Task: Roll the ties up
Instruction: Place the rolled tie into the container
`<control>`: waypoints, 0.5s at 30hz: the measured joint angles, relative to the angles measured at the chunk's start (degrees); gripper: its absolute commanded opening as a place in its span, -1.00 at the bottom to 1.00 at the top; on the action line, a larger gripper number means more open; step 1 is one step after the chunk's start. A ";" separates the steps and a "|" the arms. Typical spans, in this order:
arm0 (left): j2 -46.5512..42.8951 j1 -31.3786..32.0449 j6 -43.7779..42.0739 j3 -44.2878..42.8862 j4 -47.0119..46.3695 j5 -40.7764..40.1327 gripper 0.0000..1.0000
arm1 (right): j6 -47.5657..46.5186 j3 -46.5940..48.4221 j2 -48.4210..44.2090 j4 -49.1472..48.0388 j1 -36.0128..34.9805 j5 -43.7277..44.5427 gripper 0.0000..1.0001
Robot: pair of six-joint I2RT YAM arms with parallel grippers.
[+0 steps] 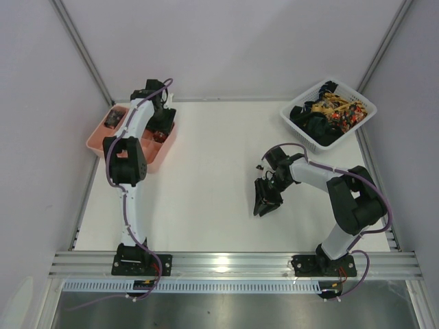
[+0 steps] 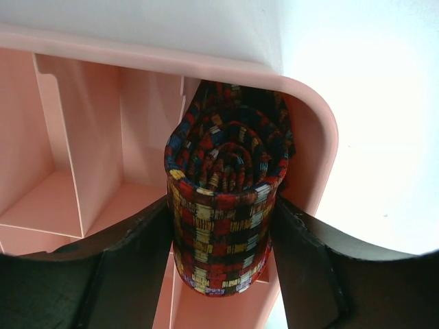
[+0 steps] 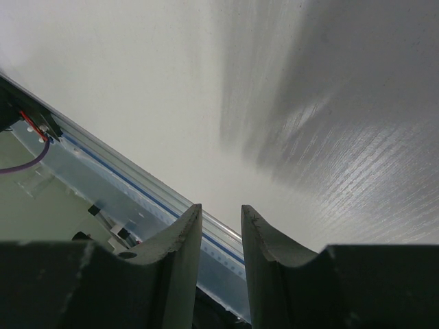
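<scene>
A rolled tie [image 2: 223, 205], checked in red, yellow and black, stands on end in the corner compartment of the pink tray [image 2: 312, 137]. My left gripper [image 2: 221, 202] straddles it. Its fingers [image 2: 137, 260] are spread to the roll's width and lie close along both sides, with a thin sliver of gap on the right. From above, that gripper [image 1: 161, 127] hangs over the tray [image 1: 96, 140]. More ties [image 1: 329, 110] are heaped in the white basket [image 1: 296, 123]. My right gripper [image 1: 266, 199] hovers over the bare table, open, with nothing between its fingers [image 3: 185, 240].
The white basket stands at the back right corner and the pink tray at the back left, against the enclosure walls. An aluminium rail [image 1: 233, 264] runs along the near edge and shows behind the right gripper [image 3: 221, 212].
</scene>
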State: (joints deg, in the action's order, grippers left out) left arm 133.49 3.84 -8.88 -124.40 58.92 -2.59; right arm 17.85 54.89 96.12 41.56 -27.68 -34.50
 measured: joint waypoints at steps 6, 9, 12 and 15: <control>-0.24 -0.15 0.28 0.37 -0.39 0.24 0.43 | 0.00 0.00 0.00 -0.07 0.00 -0.04 -0.29; -0.76 -0.22 0.42 1.27 -1.18 0.31 0.43 | -0.04 0.00 0.00 -0.07 -0.11 -0.04 -0.30; -1.18 -0.24 0.57 1.99 -1.81 0.37 0.44 | -0.13 0.00 0.00 -0.04 -0.11 -0.04 -0.29; -2.01 -0.26 1.29 3.43 -3.06 0.31 0.44 | -0.15 0.00 0.00 -0.09 -0.22 -0.04 -0.29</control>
State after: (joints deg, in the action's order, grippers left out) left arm 131.48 3.57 -7.60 -120.97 55.86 -2.28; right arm 17.69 54.89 96.12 41.47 -27.90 -34.54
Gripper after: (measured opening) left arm 0.683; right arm 0.354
